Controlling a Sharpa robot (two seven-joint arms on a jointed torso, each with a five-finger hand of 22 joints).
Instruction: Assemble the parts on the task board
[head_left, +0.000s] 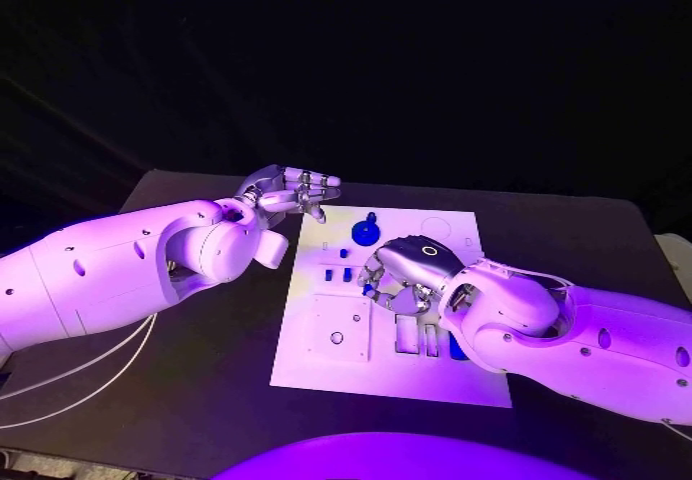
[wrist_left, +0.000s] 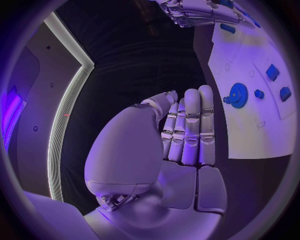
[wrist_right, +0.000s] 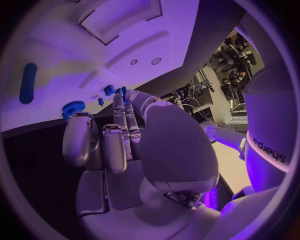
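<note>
The white task board (head_left: 325, 350) lies mid-table. A blue gear (head_left: 366, 233) stands near its far edge, and three small blue parts (head_left: 338, 273) sit just nearer. My right hand (head_left: 405, 268) hangs over the board's middle with its fingers curled down. Its fingertips (wrist_right: 120, 100) reach close to the small blue parts (wrist_right: 115, 90), and a bit of blue (head_left: 369, 290) shows under them. They hold a small blue part. My left hand (head_left: 294, 190) hovers beside the board's far left corner, fingers (wrist_left: 190, 127) straight and holding nothing. The gear (wrist_left: 238, 95) lies beyond them.
A long blue peg (head_left: 456, 347) lies on the board beside my right wrist, seen also as a blue peg (wrist_right: 27, 82) in the right wrist view. Recesses and small holes (head_left: 338, 337) mark the board's near left part. Black table (head_left: 188, 390) surrounds the board.
</note>
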